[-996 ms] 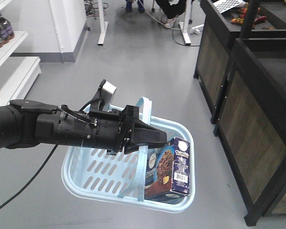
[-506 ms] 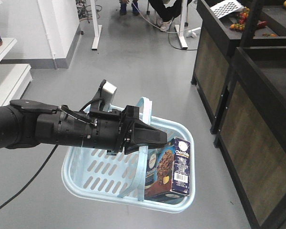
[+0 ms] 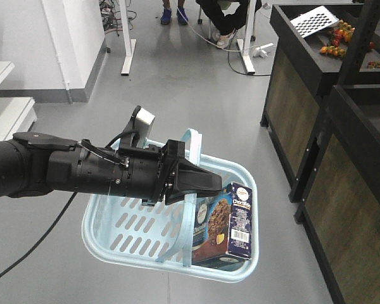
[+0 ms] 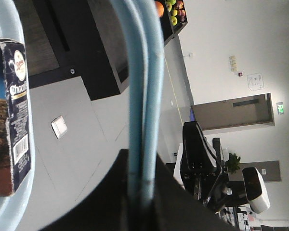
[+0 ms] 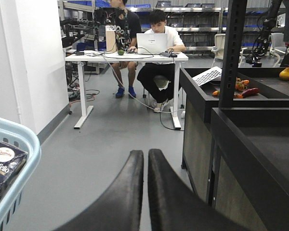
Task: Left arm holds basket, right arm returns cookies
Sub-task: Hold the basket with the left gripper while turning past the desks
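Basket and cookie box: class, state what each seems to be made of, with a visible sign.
The basket looks like moulded plastic, light blue, faintly glossy: slotted walls and a rounded rim. The cookie box looks like printed cardboard, probably smooth-coated: sharp folded edges, flat faces, a printed barcode.

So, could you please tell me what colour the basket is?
The basket is light blue, clearest in the front-facing view.
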Motion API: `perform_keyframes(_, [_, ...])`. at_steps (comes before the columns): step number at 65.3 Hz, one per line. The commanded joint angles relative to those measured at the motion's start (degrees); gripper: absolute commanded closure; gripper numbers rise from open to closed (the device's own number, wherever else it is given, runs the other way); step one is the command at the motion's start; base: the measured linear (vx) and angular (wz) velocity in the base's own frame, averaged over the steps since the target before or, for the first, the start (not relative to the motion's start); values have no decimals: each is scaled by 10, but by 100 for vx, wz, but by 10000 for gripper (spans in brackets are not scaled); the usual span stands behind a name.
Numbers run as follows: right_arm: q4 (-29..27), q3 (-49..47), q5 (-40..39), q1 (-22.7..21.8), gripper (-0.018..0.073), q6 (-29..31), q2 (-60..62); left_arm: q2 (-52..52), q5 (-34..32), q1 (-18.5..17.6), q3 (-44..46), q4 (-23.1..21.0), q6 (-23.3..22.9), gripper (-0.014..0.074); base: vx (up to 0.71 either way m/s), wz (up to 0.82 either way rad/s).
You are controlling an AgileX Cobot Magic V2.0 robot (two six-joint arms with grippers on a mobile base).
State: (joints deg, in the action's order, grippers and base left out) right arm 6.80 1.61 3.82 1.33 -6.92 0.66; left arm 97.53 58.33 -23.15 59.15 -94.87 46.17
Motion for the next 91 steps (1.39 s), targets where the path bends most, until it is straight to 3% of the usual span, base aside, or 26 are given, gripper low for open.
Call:
perform_keyframes(1, [4, 10, -43, 0, 565, 5, 7, -31, 37, -2, 17, -71, 9, 602, 35, -5])
perform_keyframes(91, [4, 10, -44, 0, 565, 5, 7, -31, 37, -2, 17, -71, 9, 602, 38, 2])
